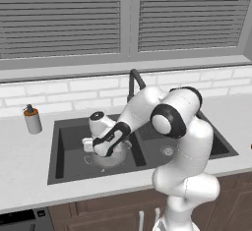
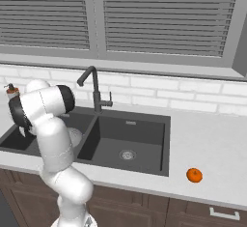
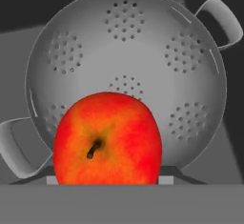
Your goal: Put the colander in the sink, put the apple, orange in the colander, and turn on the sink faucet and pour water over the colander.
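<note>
- Left base view: The white arm reaches forward and down into the left basin of the dark sink [image 1: 64, 141], its hand hanging low over the silvery colander [image 1: 98, 161], which sits on the basin floor. The pincer [image 1: 88, 145] points down at the colander; from this side its tips and whatever lies between them are too small to make out. The dark faucet [image 1: 134, 80] rises behind the arm at the back of the sink, in front of a white brick wall. A soap dispenser [image 1: 32, 119] stands on the pale worktop [image 1: 24, 176] to the left of the sink.
- Right base view: The arm's upper joints stand over the near rim of the left basin and hide the hand. The right basin lies bare with a round silver drain [image 2: 127, 154] in its floor. The faucet stands at the back between the two basins, its spout bent to the left. The orange [image 2: 194, 175] rests on the worktop to the right of the sink, well apart from it, near the front edge.
- Hand view: The red apple [image 3: 107, 139] sits close to the lens, stem towards the camera, held at the bottom of the frame in the pincer's half-spread grip. Behind it lies the colander's perforated bowl, with one loop handle at upper right and another at lower left.
</note>
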Controlling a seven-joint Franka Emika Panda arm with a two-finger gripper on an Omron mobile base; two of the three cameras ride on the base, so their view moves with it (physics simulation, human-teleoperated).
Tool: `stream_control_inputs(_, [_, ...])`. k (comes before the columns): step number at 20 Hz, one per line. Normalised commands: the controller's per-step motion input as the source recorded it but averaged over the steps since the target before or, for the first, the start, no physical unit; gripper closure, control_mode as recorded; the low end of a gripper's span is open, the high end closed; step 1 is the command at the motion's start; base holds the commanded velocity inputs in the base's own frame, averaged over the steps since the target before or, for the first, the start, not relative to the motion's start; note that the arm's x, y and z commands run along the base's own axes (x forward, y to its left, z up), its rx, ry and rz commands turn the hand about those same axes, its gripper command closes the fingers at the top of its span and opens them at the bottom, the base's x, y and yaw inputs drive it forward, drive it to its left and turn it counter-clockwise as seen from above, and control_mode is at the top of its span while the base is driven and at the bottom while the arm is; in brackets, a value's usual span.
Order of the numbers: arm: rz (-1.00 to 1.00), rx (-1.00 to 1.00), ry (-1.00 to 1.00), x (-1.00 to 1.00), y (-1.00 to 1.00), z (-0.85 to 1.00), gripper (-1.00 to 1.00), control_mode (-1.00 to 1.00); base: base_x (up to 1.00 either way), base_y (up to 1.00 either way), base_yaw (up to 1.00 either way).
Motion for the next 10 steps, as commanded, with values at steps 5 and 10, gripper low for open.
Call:
stream_control_inputs(5, [-0.08, -0.02, 0.0, 0.05, 0.13, -0.27, 1.0, -1.0, 0.0, 0.0, 0.0])
stream_control_inputs(10, [-0.1, -0.03, 0.0, 0.16, 0.06, -0.23, 1.0, -1.0, 0.0, 0.0, 0.0])
